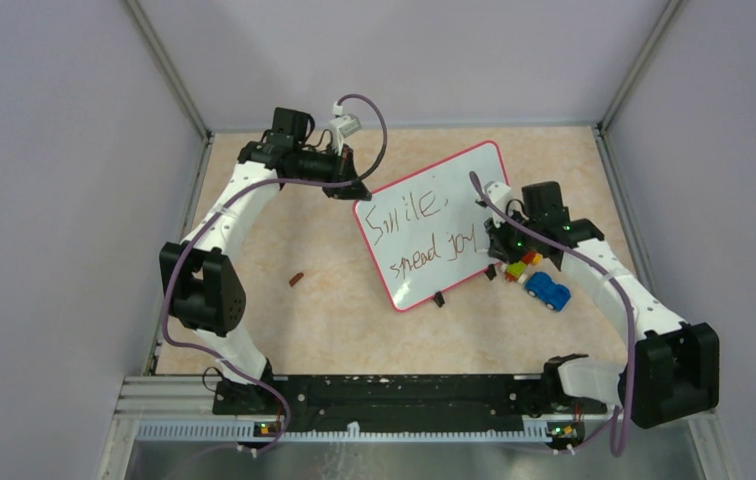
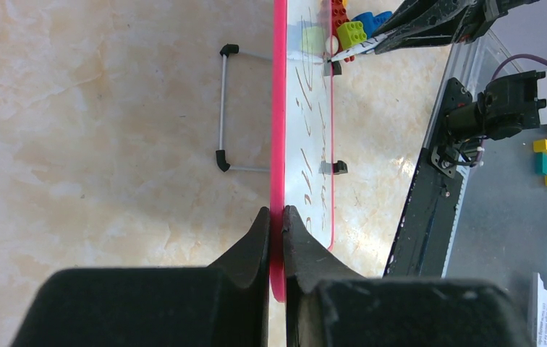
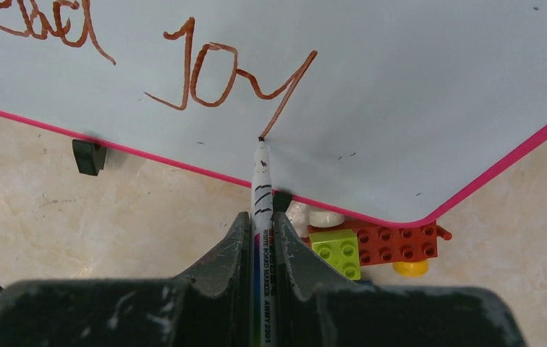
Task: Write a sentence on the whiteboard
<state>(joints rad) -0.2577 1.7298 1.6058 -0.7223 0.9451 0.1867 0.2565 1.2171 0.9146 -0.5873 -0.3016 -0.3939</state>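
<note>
The left gripper (image 2: pixel 276 220) pinches the board (image 2: pixel 307 181) by its pink rim (image 2: pixel 278 108); the right gripper (image 3: pixel 260 231) is clamped on a marker (image 3: pixel 263 181), tip at the sentence's (image 1: pixel 426 232) last "y". The board stands propped between the arms. It looks light, stiff and slick-faced, so the rim seems the right hold.

Colourful plastic bricks (image 1: pixel 520 265) and a blue toy car (image 1: pixel 548 291) crowd the right corner of the pink-rimmed whiteboard (image 1: pixel 434 225); the beige marbled bench (image 1: pixel 344 320) left of it lies open.

Robotics lab test cell: plain pale lilac panels (image 1: pixel 54 150) on metal frame posts (image 1: pixel 169 70) enclose a beige stone-patterned counter (image 1: pixel 334 320) on its left, far and right sides. A white-and-black left robot arm (image 1: pixel 229 215) and right robot arm (image 1: pixel 614 280) are bolted to a black rail (image 1: pixel 394 390) along the near edge.
</note>
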